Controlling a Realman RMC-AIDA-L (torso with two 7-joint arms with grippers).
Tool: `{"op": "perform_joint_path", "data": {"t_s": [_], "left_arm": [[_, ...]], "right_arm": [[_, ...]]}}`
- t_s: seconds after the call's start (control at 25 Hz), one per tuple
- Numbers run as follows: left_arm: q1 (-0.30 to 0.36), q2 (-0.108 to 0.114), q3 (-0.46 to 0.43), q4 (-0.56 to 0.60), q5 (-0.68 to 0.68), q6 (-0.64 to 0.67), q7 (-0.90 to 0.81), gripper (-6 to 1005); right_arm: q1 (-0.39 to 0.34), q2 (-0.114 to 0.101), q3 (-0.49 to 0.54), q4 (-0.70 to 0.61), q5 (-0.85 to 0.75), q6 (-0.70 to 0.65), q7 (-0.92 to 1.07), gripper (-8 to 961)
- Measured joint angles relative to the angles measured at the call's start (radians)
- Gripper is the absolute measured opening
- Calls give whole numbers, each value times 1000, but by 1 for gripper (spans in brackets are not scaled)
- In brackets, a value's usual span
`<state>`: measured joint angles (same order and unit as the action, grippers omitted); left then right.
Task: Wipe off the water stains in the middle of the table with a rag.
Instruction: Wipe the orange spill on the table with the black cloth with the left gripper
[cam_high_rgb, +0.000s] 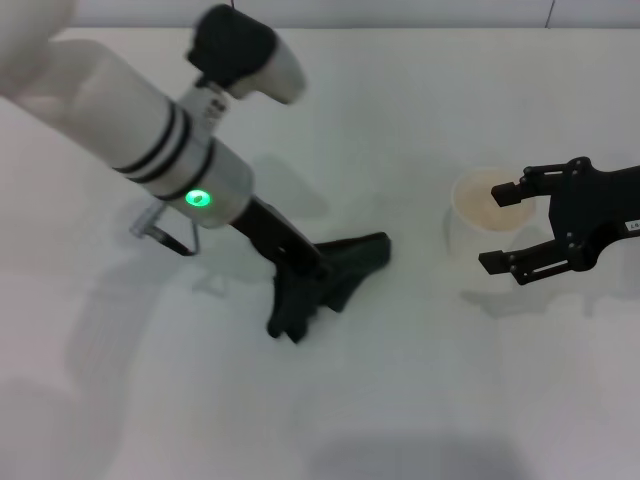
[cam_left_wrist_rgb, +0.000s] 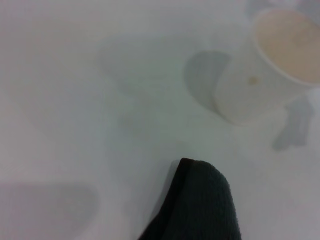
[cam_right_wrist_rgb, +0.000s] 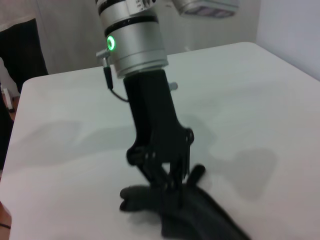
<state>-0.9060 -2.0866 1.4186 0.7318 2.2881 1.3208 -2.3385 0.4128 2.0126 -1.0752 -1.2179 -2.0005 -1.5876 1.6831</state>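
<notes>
**Left gripper presses the rag onto the table; right gripper waits open at the cup**

The left arm reaches down from the upper left of the head view, a green light glowing on its wrist. The left gripper (cam_high_rgb: 300, 290) is planted on the rag (cam_high_rgb: 345, 262), its fingers closed around the dark cloth and holding it flat against the table (cam_high_rgb: 400, 400). In the right wrist view the same gripper (cam_right_wrist_rgb: 167, 187) stands nearly upright over the rag (cam_right_wrist_rgb: 200, 212), with the fabric bunched under its fingertips and spreading toward the camera. The left wrist view shows only 1 rounded, dark corner of the rag (cam_left_wrist_rgb: 197, 202) lying on the white surface (cam_left_wrist_rgb: 75, 125).

The rag sits near the middle of the table, a pointed corner stretching toward the right side. No amber blot can be made out on the tabletop around the cloth in any of the 3 views, so where the water stains are, I cannot tell.

A white paper cup (cam_high_rgb: 485, 205) stands well to the right of the rag. Seen from the left wrist, the cup (cam_left_wrist_rgb: 260, 75) is upright with a pale tan interior. The right gripper (cam_high_rgb: 512, 226) hangs beside the cup, its 2 black fingers spread wide, with 1 fingertip over the rim and the other just in front of the cup. It grips nothing.
</notes>
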Motion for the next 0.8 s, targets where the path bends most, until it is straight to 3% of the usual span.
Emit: {"op": "perform_joint_path", "data": {"t_s": [0.08,0.2,0.36,0.64,0.8], "left_arm": [[-16,-2,84,-2,-36,-30,-23,77],[-31,0,122,-15,-48,-74,-44,80],[-44,8,54,-52,-18,-100,-39,84],[-46,19,-159,-94,161,-115,-28,90],[-40,28,-192,-95,170,-108,-19,93]], "right_arm": [[0,0,0,0,0,0,1,870],[1,0,-2,0,1,0,1,870],[-1,0,-20,0,3,2,1,870],[-3,1,-38,0,11,7,3,869],[-2,2,-40,0,14,10,3,869]]}}
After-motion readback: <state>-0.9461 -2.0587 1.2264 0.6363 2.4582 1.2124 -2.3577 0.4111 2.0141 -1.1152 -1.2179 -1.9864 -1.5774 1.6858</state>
